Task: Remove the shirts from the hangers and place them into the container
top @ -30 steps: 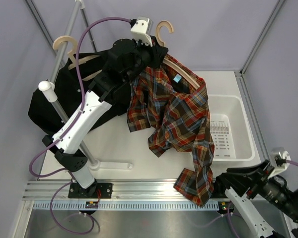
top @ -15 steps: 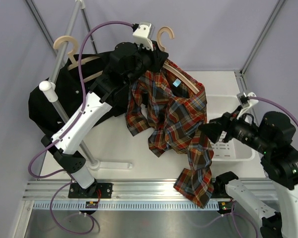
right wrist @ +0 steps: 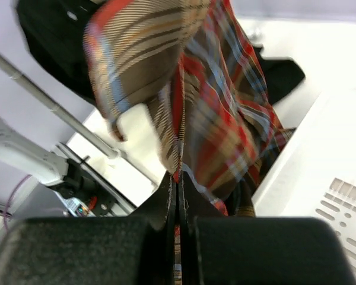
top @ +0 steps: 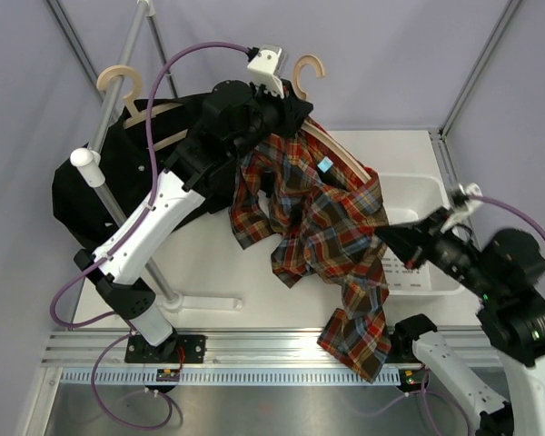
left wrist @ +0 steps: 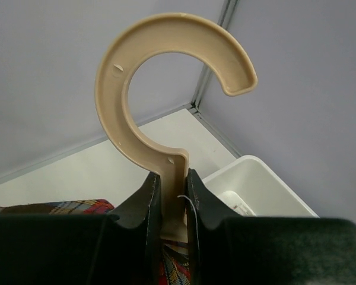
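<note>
Two grippers clench: the left gripper (left wrist: 172, 191) clamps the neck of the light beige plastic hanger (left wrist: 114, 95), far centre. The right gripper (right wrist: 178, 189) pinches an edge of the hanging red-navy-yellow plaid shirt (top: 318, 218), beside the white plastic basket (top: 439, 202).

plaid shirt (right wrist: 225, 107) blurred, container (top: 427, 195) partly hidden behind it

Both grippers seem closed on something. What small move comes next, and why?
Probably the right gripper should pull the plaid shirt toward the basket, sliding it off the hanger. The left gripper is shut on the hanger's neck, holding it up, and the right one pinches the shirt's edge next to the basket.
</note>
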Controlling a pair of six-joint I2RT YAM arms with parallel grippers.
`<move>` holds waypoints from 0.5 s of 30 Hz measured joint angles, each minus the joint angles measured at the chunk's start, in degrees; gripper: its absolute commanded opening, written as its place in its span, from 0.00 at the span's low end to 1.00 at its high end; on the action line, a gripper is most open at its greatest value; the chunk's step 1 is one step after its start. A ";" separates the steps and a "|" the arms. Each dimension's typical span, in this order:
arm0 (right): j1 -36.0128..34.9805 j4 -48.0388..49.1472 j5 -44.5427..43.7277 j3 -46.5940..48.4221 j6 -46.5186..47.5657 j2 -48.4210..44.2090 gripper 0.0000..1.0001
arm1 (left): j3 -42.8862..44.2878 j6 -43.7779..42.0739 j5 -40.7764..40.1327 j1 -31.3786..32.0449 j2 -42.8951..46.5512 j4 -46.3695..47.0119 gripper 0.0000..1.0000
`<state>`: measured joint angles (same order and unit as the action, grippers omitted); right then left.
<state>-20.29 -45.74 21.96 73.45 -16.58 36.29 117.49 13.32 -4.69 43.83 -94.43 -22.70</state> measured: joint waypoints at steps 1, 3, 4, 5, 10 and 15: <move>0.00 0.04 0.02 -0.39 -0.46 -2.47 0.00 | 0.00 0.11 0.44 0.20 0.00 -0.24 0.00; 0.07 0.46 0.28 -0.39 -1.75 -8.39 0.00 | 0.00 1.11 2.93 1.57 0.00 -0.76 0.00; 0.17 0.42 0.85 -0.24 -2.45 -10.91 0.00 | 0.00 1.97 4.72 2.56 0.00 -0.85 0.00; 0.26 0.04 1.60 0.13 -3.21 -13.18 0.00 | 0.00 2.58 6.16 3.21 0.00 -0.83 0.00; 0.44 -3.15 3.13 -0.50 -6.01 -16.15 0.00 | 0.44 4.66 10.62 4.26 0.00 -1.57 0.00; 0.44 -3.72 3.32 -8.66 -8.79 -16.17 0.00 | 1.44 4.66 10.58 2.84 -0.22 -3.06 0.00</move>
<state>-19.86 -49.45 25.28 64.79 -25.36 20.12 118.93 17.98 5.89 46.68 -94.65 -25.76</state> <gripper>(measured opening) 0.014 0.184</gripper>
